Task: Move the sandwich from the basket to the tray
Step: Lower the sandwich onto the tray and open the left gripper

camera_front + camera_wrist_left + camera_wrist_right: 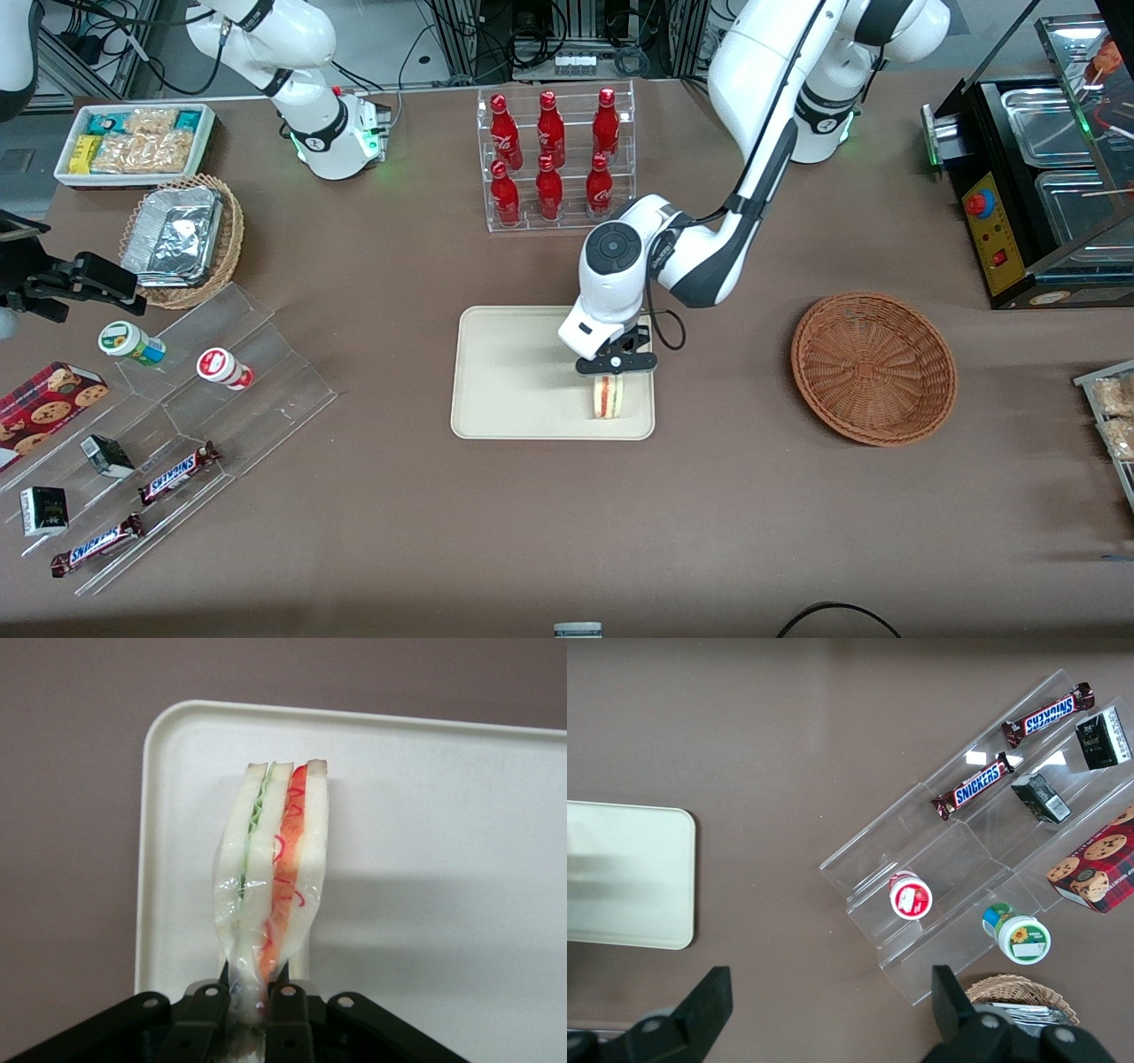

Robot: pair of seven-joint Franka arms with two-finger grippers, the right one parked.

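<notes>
The sandwich (607,397), pale bread with a red-pink and a green filling stripe in clear wrap, is held just above the cream tray (505,381), near the tray corner closest to the front camera on the working arm's side. My left gripper (613,372) is directly above it, shut on the sandwich's top end. In the left wrist view the sandwich (271,877) hangs from the black fingers (288,1014) over the tray (443,859). The reddish-brown wicker basket (873,367) sits empty toward the working arm's end of the table.
A clear rack of red bottles (555,158) stands farther from the front camera than the tray. A clear stepped display (190,416) with candy bars and cups lies toward the parked arm's end, with a tan basket holding a foil container (180,239) and a white snack bin (135,142).
</notes>
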